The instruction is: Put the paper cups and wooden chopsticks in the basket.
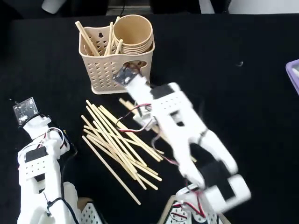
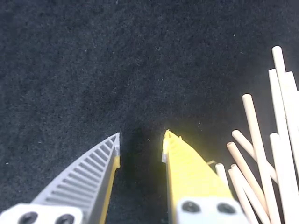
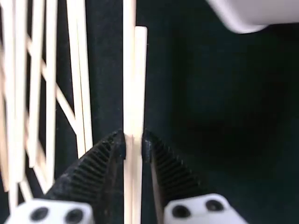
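A beige basket [image 1: 100, 70] stands at the back of the black table, holding a stack of paper cups [image 1: 134, 32] and several wooden chopsticks [image 1: 88, 39]. More chopsticks [image 1: 117, 144] lie in a loose pile in the middle. My right arm [image 1: 173, 116] stretches over the pile's far right edge, just in front of the basket. Its gripper [image 3: 133, 140] is shut on one or two chopsticks [image 3: 135, 70] that run straight between its fingers. My left gripper [image 2: 141, 140] is open over bare table, with chopstick ends [image 2: 261, 154] close beside it. The left arm [image 1: 39, 144] sits at the front left.
A purple object [image 1: 293, 74] pokes in at the table's right edge. The basket's pale corner shows beyond the held chopsticks. Bare black table lies right of the pile and behind the left arm.
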### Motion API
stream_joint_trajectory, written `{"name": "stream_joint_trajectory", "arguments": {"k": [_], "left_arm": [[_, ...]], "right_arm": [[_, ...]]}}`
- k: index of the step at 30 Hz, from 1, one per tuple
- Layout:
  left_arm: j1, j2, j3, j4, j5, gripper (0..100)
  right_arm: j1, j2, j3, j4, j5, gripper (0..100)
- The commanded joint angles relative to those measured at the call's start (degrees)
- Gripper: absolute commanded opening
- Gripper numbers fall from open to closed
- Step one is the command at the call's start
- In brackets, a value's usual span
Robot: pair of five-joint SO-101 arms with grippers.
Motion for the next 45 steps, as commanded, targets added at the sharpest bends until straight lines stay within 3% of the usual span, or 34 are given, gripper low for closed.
{"name": "stream_joint_trajectory", "arguments": {"k": [1, 4, 9, 18, 22, 31, 38, 41, 45], "left_arm": [[0.6, -1.1, -0.3, -0.1, -0.5, 15], [0.6, -1.1, -0.3, -0.1, -0.5, 15], [0.6, -1.1, -0.3, -0.1, -0.5, 15], [0.6, -1.1, -0.3, 0.0, -0.5, 15], [0.6, -1.1, -0.3, 0.0, -0.5, 15], [0.4, -1.1, -0.3, 0.0, -0.5, 15], [0.5, -1.1, -0.3, 0.1, -0.5, 15], [0.5, -1.1, -0.3, 0.0, -0.5, 15], [0.5, -1.1, -0.3, 0.0, -0.5, 15]], "right_arm": [[1.1, -13.9, -1.8, 2.1, 0.2, 1.1], [-1.8, -22.3, -2.8, 1.2, -1.0, 1.1], [-12.4, -32.5, -6.5, -5.5, -7.6, 1.1], [-16.9, -28.6, -7.7, -51.5, -13.7, 1.1], [-16.9, -19.5, -12.4, -64.4, -13.6, 1.1], [-12.8, 5.5, -33.0, -65.0, -13.9, 1.1], [-9.1, 14.3, -34.2, -64.4, -13.9, 1.1], [-8.5, 15.8, -34.6, -58.9, -14.0, 1.7], [-8.9, 14.5, -36.2, -47.6, -14.0, 12.3]]}}
